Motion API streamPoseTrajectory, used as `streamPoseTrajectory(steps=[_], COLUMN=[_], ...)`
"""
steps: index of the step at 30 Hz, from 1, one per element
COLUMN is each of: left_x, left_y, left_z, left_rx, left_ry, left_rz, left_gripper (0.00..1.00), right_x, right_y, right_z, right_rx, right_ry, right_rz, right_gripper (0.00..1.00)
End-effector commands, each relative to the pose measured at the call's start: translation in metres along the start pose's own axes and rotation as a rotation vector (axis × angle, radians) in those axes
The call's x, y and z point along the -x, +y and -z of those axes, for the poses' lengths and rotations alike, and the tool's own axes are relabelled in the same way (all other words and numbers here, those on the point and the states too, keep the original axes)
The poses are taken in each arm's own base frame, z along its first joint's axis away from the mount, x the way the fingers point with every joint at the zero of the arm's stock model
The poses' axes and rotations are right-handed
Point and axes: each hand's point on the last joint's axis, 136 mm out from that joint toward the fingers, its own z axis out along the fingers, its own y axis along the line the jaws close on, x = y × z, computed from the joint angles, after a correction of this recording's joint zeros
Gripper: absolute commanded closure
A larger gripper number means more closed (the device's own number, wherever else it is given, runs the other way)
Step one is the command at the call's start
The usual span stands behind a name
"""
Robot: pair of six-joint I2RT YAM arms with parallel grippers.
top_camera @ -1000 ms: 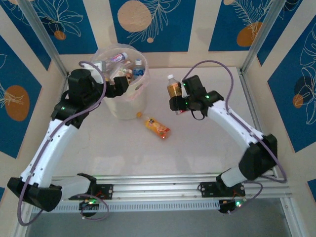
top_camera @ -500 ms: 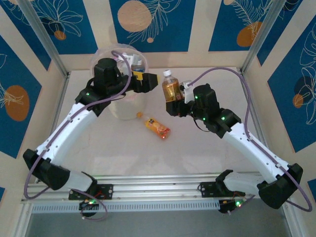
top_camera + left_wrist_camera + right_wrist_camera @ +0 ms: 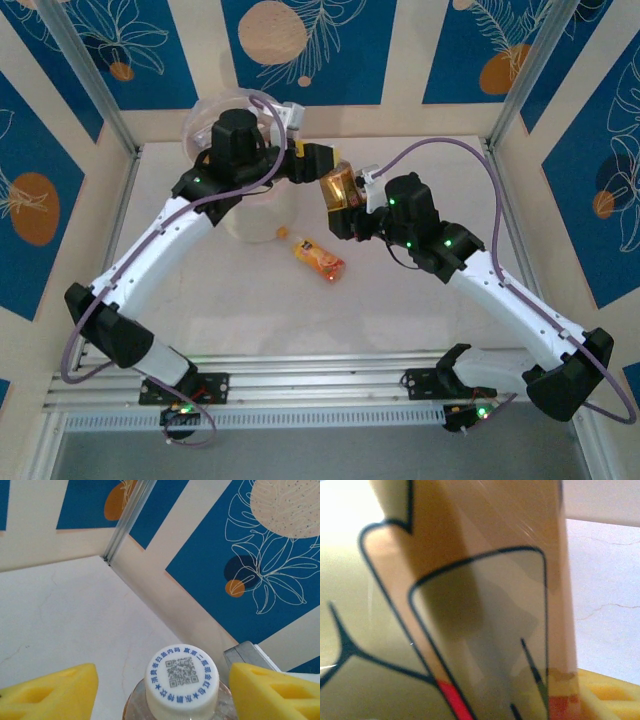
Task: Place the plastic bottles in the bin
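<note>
Obs., all places given against the bin [image 3: 255, 222], the cream bucket at the far left of the table [image 3: 400, 330].

Right gripper [image 3: 350, 212]: just right of the bin and raised off the table. It is clamped on the lower body of the amber bottle [image 3: 338, 188]. The wrist view shows the label pressed close against the lens, with one yellow pad [image 3: 610, 697] against the bottle at the lower right corner. Top view: the bottle leans, its top tipped toward the bin. It is near the bin's right side and not over the opening.

Left gripper [image 3: 325, 165]: the arm crosses above the bin and the fingers reach out past its right rim to the amber bottle's top. Wrist view: the white cap [image 3: 182, 676], printed with a QR code and blue characters, sits between the two yellow foam fingers [image 3: 55, 692]. The jaws are parted, one on each side of the cap. A clear gap shows on the left side and a narrow one on the right, so no contact is seen. Whether the pads touch the bottle lower down cannot be told.

Orange bottle [image 3: 318, 257]: lies on its side on the table, in front of the bin and a little to its right, below the two grippers and apart from both.

Bin's translucent bag shows at the far-left rim.
</note>
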Motion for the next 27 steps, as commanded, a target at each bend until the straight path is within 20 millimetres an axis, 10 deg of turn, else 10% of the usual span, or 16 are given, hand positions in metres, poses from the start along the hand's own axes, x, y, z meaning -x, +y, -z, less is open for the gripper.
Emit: streamPoseTrajectory(steps=[1, 13, 19, 27], left_x=[0.012, 0.018, 0.046, 0.109], left_y=[-0.025, -0.021, -0.020, 0.023], left_z=[0.001, 0.004, 0.028, 0.086], left_rx=[-0.076, -0.033, 0.056, 0.241], left_ry=[-0.022, -0.046, -0.155, -0.412], left_rz=[-0.039, -0.062, -0.142, -0.092], left_gripper=[0.36, 0.88, 0.99, 1.00], right_x=[0.017, 0.020, 0.024, 0.027], right_y=[0.005, 0.007, 0.010, 0.006], right_z=[0.004, -0.001, 0.007, 0.022], right_rx=[0.001, 0.000, -0.006, -0.036], right_ry=[-0.053, -0.052, -0.056, -0.083], right_rz=[0.024, 0.024, 0.024, 0.006], right_gripper=[0.64, 0.57, 0.00, 0.01])
